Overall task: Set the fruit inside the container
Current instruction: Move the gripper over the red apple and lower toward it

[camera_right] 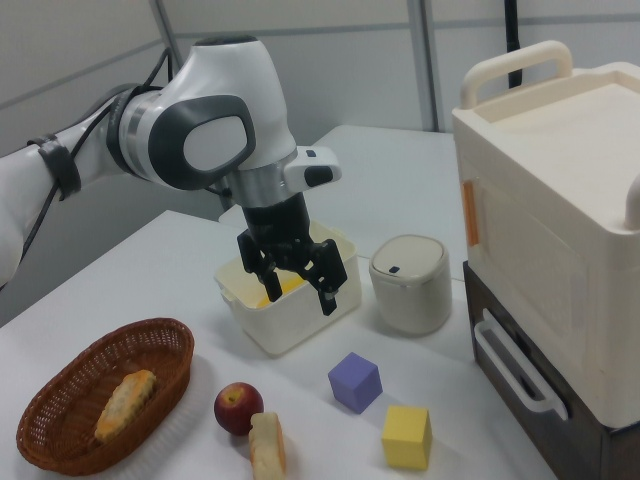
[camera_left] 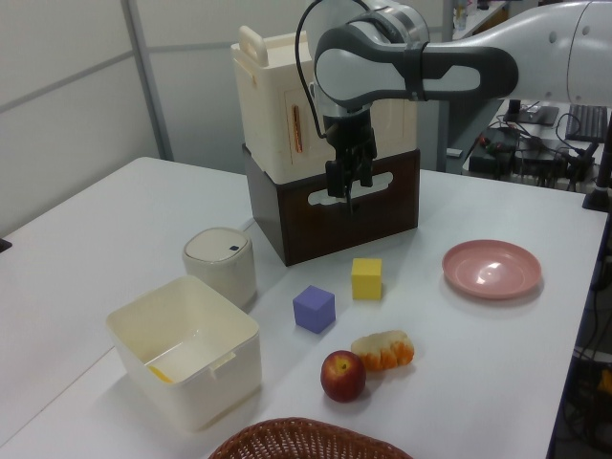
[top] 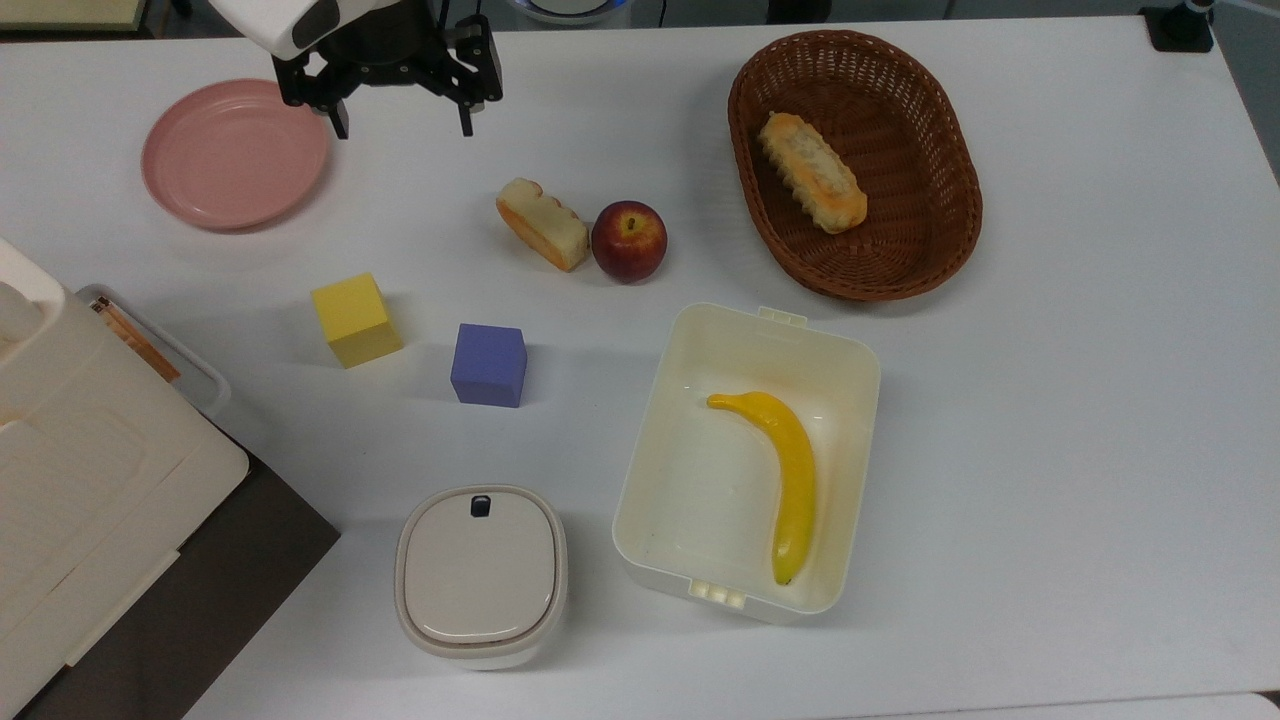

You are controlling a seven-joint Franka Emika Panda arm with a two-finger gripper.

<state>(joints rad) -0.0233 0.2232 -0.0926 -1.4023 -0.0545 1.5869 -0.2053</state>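
Note:
The dark-red apple (top: 629,241) (camera_left: 343,375) (camera_right: 238,407) rests on the white table, touching a slice of bread (top: 542,223) on the top view's left. The cream-white rectangular box (top: 660,440) (camera_left: 186,349) (camera_right: 255,310) stands open below the apple in the top view, with a yellow banana (top: 783,470) lying inside. My gripper (top: 404,122) (camera_left: 348,194) (camera_right: 292,290) hangs open and empty above the table, up and to the left of the apple in the top view, beside the pink plate.
A pink plate (top: 234,152), a yellow cube (top: 355,318), a purple cube (top: 488,364) and a small lidded white box (top: 481,573) lie at the top view's left. A wicker basket (top: 935,230) with bread stands at the upper right. A tall cream cabinet (camera_right: 560,220) stands on a dark brown base on the table.

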